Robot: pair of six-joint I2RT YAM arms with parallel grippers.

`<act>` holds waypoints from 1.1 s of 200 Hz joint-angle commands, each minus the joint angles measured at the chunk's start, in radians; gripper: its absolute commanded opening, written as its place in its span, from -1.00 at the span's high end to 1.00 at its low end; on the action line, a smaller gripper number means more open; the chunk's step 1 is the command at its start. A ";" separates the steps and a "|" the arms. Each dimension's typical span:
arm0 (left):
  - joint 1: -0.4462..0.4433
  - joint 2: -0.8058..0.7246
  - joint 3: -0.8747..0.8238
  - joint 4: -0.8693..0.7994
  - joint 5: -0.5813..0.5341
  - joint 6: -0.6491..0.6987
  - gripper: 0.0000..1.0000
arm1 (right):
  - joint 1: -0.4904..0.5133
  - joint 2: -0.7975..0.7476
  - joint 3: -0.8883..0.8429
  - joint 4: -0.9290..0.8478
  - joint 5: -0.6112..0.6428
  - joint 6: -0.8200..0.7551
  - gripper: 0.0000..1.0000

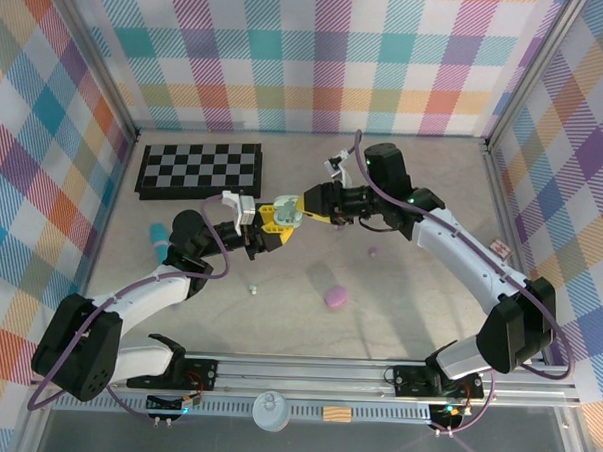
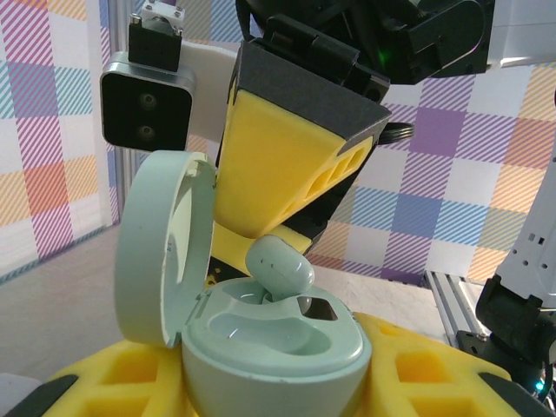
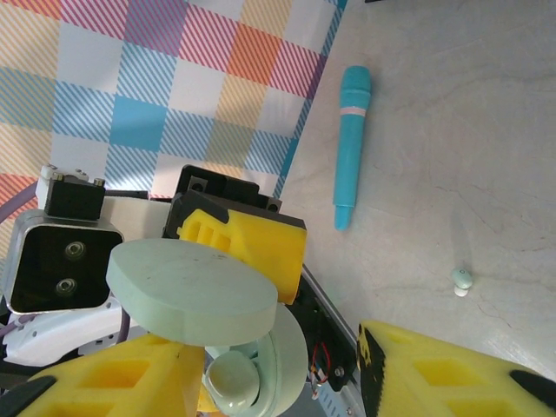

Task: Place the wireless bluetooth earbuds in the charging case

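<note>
A mint-green charging case is held above the table with its lid swung open, and my left gripper is shut on its base between yellow pads. One mint earbud sits tilted in the far socket; the near socket is bare. A yellow finger of my right gripper stands just above that bud. In the right wrist view my right gripper is open, with the bud beside its left finger. From above, the two grippers meet at the case.
A white earbud lies loose on the table, also seen from the right wrist as a small bud. A purple case and a purple bud lie right of centre. A teal pen lies left, a chessboard behind.
</note>
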 commanded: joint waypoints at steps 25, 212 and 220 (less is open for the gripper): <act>-0.001 0.004 -0.005 0.066 -0.004 0.013 0.38 | 0.000 -0.075 -0.035 0.033 -0.003 -0.008 -0.09; 0.000 -0.003 -0.003 0.050 0.007 0.016 0.38 | 0.015 -0.057 -0.075 0.154 -0.045 0.065 0.77; 0.000 -0.002 -0.003 0.052 0.006 0.016 0.38 | 0.016 -0.057 -0.074 0.152 -0.044 0.063 0.77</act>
